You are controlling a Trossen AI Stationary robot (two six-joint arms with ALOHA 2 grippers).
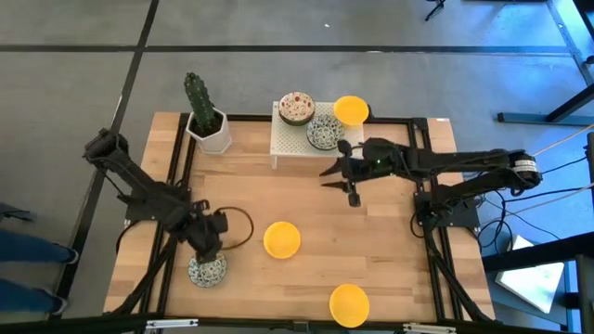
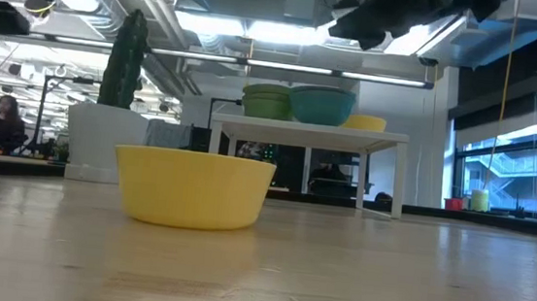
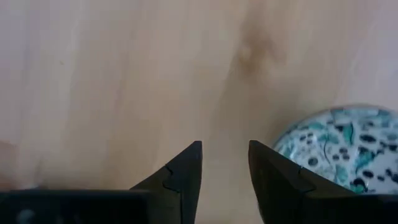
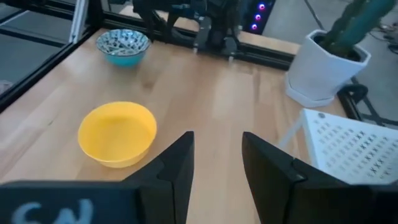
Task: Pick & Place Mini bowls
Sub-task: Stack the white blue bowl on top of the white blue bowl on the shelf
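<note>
The left gripper (image 3: 225, 180) hung low over the table (image 1: 306, 195) with its jaws narrowly parted and nothing between them; a blue-green patterned bowl (image 3: 339, 149) sat on the wood just beside one fingertip, outside the gap; the right gripper (image 4: 216, 168) hovered higher, jaws likewise narrow and empty, beside the white rack (image 1: 292, 144); a yellow bowl (image 4: 117, 134) lay ahead of its fingers and off to one side, well apart from them; four more bowls stood on the rack behind that gripper, a stack of two with a speckled (image 1: 296, 107) one on top, a blue-green (image 1: 324, 132) one and a yellow (image 1: 351, 109) one; another yellow bowl (image 1: 349, 304) sat at the table's near edge; a potted cactus (image 1: 206, 116) stood beside the rack.
</note>
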